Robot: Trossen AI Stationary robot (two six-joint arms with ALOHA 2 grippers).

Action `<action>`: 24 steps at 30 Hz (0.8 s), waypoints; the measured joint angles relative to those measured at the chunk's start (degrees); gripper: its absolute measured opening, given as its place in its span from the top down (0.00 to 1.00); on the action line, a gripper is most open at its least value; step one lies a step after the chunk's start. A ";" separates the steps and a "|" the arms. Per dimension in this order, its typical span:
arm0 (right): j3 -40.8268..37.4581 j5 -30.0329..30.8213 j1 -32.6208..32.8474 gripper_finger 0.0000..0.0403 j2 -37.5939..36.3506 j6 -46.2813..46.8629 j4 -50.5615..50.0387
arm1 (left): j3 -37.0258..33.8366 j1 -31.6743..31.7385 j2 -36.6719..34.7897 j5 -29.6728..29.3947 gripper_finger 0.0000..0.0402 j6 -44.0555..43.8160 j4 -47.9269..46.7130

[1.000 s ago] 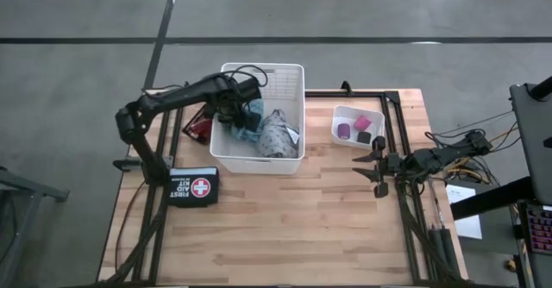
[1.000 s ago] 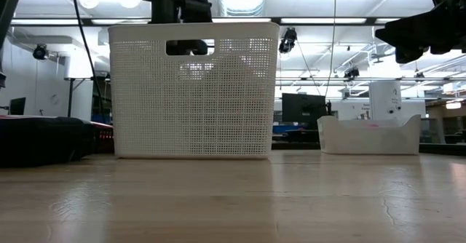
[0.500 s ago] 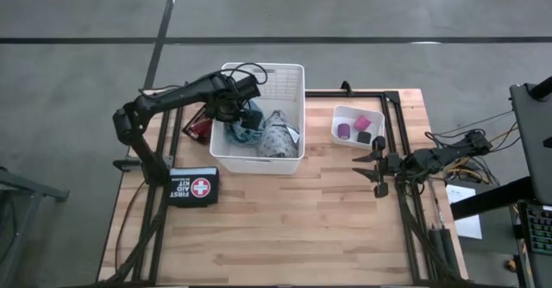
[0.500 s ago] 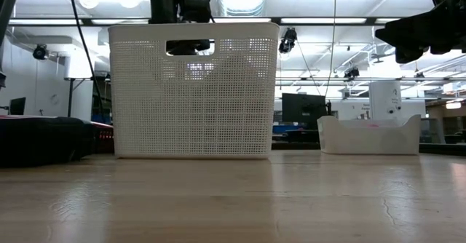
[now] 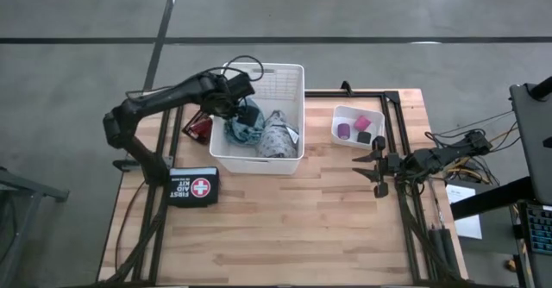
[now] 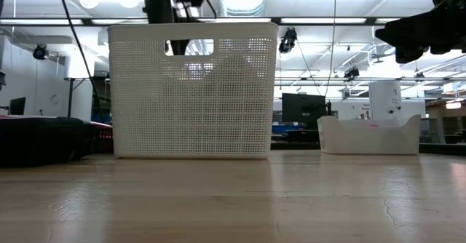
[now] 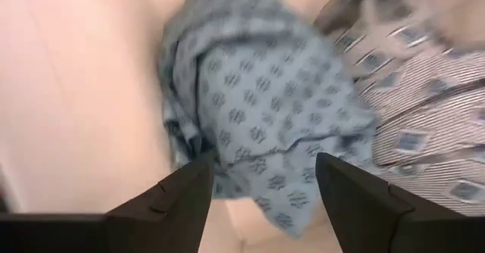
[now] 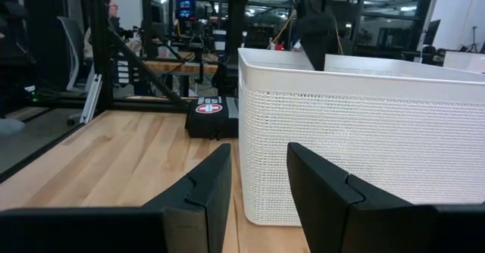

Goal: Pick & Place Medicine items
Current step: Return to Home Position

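— Where is the left pincer (image 7: 263, 162)?
— Over the left half of the tall white perforated plastic basket (image 5: 259, 160), fingers spread wide with nothing between them. Right under it lies the crumpled teal patterned cloth (image 7: 258, 79). It touches the grey striped patterned cloth (image 7: 413, 94) beside it, and both are inside the basket.
— And the right pincer (image 5: 373, 167)?
— It waits near the right edge of the wooden surface (image 5: 285, 228), parted and empty. Close by, the small white tray (image 5: 337, 115) holds the purple roll (image 5: 344, 131), pink roll (image 5: 362, 122) and black roll (image 5: 364, 137).
— So what could go wrong from here?
— I'd judge the lift-out is the risk. The fingertips hang well above the teal folds, so a loose fold is unlikely to catch on one and get dragged up over the rim. A sideways swing before clearing the rim could still knock the light basket and shove it toward the black first-aid pouch (image 5: 194, 187)
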 joint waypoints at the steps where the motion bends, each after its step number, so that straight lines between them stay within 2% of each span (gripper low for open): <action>1: 0.00 -0.02 0.00 0.69 0.00 0.00 0.00 | 0.00 -0.43 -0.88 -0.79 0.41 0.68 0.86; 8: 0.00 -0.01 -0.02 0.69 0.00 0.00 0.00 | 0.00 -4.58 -7.26 -5.84 0.37 7.95 8.35; 13: 0.00 0.00 0.00 0.69 0.00 0.00 0.00 | 0.00 -9.11 -11.15 -6.69 0.33 23.81 17.61; 15: 0.00 -0.01 0.00 0.69 0.00 0.00 0.00 | 0.00 -11.51 -11.75 -7.13 0.33 28.37 20.88; 20: 0.00 -0.02 0.00 0.69 0.00 0.00 0.00 | 0.00 -16.46 -11.37 -13.01 0.33 30.82 31.00; 24: 0.00 0.00 -0.01 0.69 0.02 0.00 0.00 | 0.00 -18.51 -9.58 -12.32 0.36 37.34 35.89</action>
